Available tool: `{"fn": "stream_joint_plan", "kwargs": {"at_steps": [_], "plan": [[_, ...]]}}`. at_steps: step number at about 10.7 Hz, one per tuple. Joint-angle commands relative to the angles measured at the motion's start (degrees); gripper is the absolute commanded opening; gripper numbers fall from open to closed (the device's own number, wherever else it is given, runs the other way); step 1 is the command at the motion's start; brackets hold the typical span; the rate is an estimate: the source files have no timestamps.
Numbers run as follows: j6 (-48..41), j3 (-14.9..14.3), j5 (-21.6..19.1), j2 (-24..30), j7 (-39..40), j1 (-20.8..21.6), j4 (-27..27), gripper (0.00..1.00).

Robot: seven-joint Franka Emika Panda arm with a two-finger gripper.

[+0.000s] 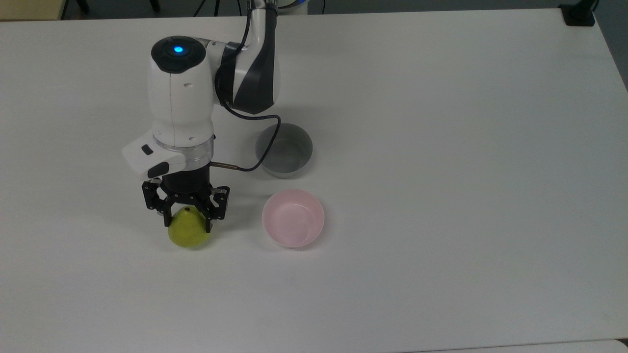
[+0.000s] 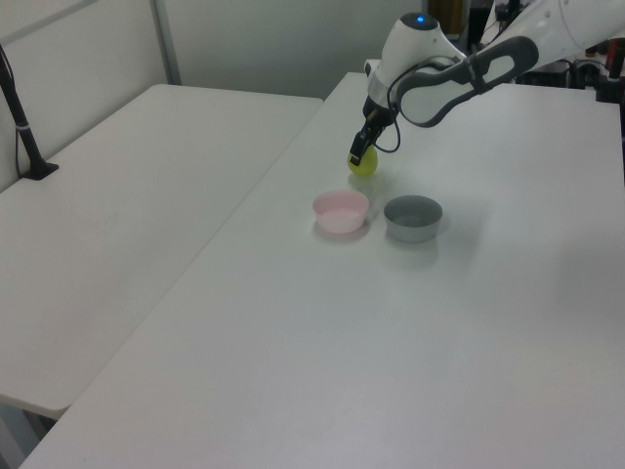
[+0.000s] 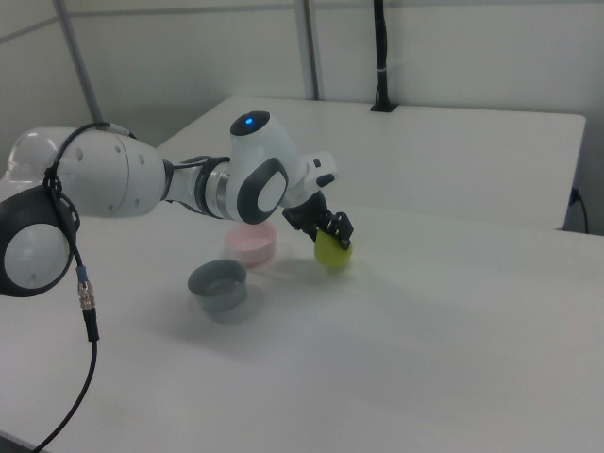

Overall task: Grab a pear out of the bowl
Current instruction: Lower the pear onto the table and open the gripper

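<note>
My gripper [image 1: 186, 223] [image 2: 360, 156] [image 3: 330, 238] is shut on the yellow-green pear [image 1: 189, 235] [image 2: 364, 164] [image 3: 332, 252], fingers clamped on its narrow top. The pear hangs low over the white table, or rests on it; I cannot tell which. It is well to the top view's left of the pale pink bowl [image 1: 293, 218] [image 2: 341, 211] [image 3: 251, 243], which holds nothing.
A grey straight-sided bowl [image 1: 284, 149] [image 2: 412, 217] [image 3: 218, 285] stands beside the pink one, also with nothing in it. The white arm [image 1: 181, 103] rises over the table behind the pear. A second white table [image 2: 117, 195] stands at the left view's left.
</note>
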State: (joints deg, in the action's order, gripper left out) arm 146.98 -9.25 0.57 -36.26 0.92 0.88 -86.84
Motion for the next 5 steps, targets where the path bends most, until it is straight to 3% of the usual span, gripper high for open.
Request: {"fn": "stream_joint_plan", "kwargs": {"at_steps": [1,2,5], "plan": [[1.2,-0.2,2.3,-0.8,0.0,0.3,0.4,0.81],[1.2,-0.2,2.2,-0.7,-0.2,0.2,0.4,1.0],[0.6,-0.2,2.2,1.8,-0.3,0.4,0.1,1.0]]}}
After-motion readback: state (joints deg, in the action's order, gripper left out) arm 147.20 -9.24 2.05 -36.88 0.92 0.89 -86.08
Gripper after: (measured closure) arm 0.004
